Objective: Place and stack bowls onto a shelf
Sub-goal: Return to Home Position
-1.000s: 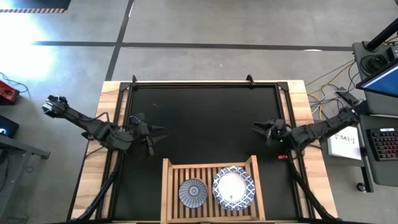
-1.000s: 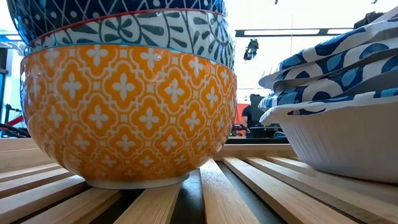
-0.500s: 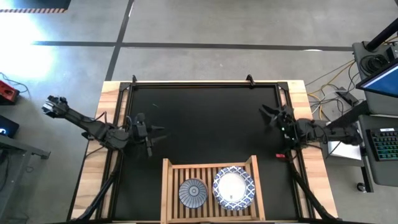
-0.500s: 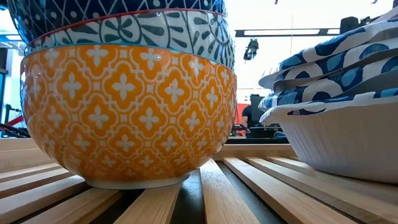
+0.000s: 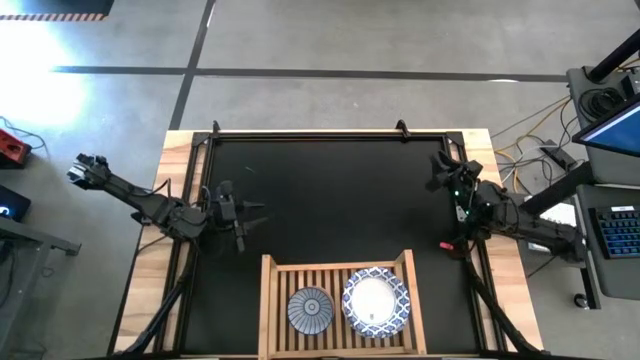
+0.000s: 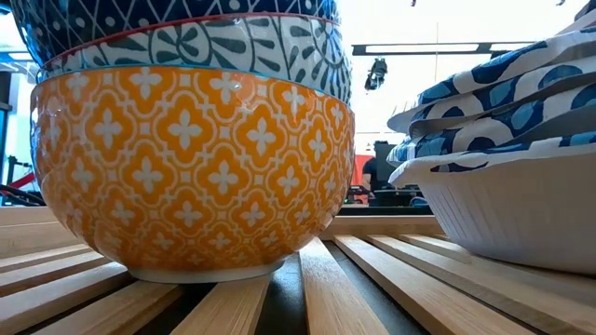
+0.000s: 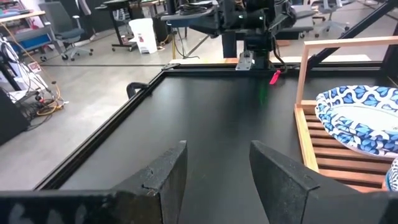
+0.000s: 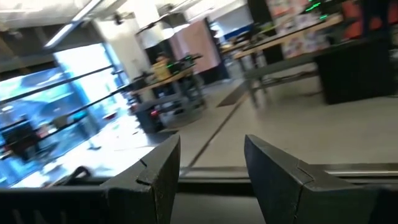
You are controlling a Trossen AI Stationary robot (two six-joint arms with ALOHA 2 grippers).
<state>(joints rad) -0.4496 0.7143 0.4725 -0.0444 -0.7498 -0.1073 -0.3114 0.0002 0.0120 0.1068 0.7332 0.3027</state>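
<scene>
The shelf [image 5: 336, 272], a light wooden slatted rack, sits at the table's near edge. Two stacks of bowls rest on its slats. The left stack of small bowls [image 5: 310, 308] has a yellow patterned bowl [image 6: 196, 167] at the bottom. The right stack holds larger white bowls with blue wavy rims [image 5: 376, 302] [image 6: 503, 140] [image 7: 360, 118]. My left gripper [image 5: 252, 214] [image 7: 217, 180] hovers open over the mat's left side, pointing toward the table's right. My right gripper [image 5: 438, 168] [image 8: 211, 174] is open near the mat's right edge, pointing toward the far edge. Neither holds anything.
A large black mat [image 5: 330, 190] in a black frame covers most of the table. A small red tag hangs from my right arm near the mat's right edge. A laptop and keyboard [image 5: 620, 215] stand on a side table to the right.
My right gripper has swung from pointing across the mat toward the table's left to pointing toward the far edge, drawing back toward the right and far edges. It stays open. The bowls and shelf have not moved.
</scene>
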